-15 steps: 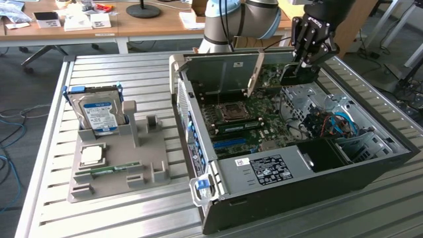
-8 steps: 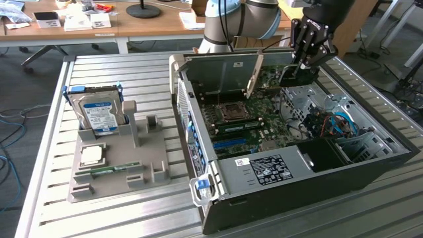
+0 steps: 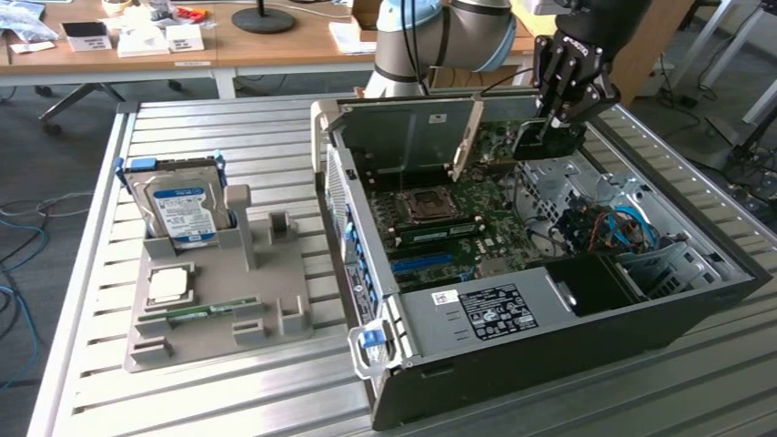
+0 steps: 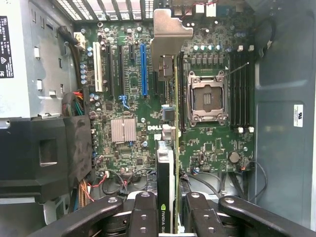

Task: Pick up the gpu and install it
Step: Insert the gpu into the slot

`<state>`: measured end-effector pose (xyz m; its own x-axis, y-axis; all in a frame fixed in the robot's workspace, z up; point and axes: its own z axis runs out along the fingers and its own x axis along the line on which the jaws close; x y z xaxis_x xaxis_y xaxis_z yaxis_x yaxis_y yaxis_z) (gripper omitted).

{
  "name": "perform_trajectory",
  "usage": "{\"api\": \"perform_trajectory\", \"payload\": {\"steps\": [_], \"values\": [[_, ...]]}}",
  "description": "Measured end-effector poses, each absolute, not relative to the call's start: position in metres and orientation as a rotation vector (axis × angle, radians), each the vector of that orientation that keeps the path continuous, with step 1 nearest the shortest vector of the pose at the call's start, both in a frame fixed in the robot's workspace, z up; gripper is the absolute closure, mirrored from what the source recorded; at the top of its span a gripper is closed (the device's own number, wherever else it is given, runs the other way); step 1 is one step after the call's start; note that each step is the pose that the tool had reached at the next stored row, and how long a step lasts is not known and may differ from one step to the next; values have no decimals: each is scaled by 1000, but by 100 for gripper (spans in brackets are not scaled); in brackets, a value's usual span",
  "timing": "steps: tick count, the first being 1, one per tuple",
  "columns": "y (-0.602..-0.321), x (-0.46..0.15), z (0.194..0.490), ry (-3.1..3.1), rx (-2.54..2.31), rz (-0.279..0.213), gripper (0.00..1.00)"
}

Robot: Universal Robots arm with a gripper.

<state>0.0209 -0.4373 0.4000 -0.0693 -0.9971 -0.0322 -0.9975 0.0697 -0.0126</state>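
Gripper (image 4: 168,217) squeezes the gpu (image 4: 165,168), a thin black and green card with a silver metal end; a big green board (image 4: 133,98) sits below.

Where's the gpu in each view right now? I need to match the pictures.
Exterior view: gpu held by the gripper above the open case, toward the exterior view's right.
Wrist view: gpu edge-on between the fingers.
Shared landmark: the processor socket.

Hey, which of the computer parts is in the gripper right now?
The gpu, gripped edge-on by the gripper over the motherboard; the hard drive and processor sit on the grey holder outside the case.
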Motion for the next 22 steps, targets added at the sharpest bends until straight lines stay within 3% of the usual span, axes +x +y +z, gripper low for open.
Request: {"api": "perform_trajectory", "payload": {"steps": [22], "values": [[-437,20,398,2274,-2121,20,73]]}}
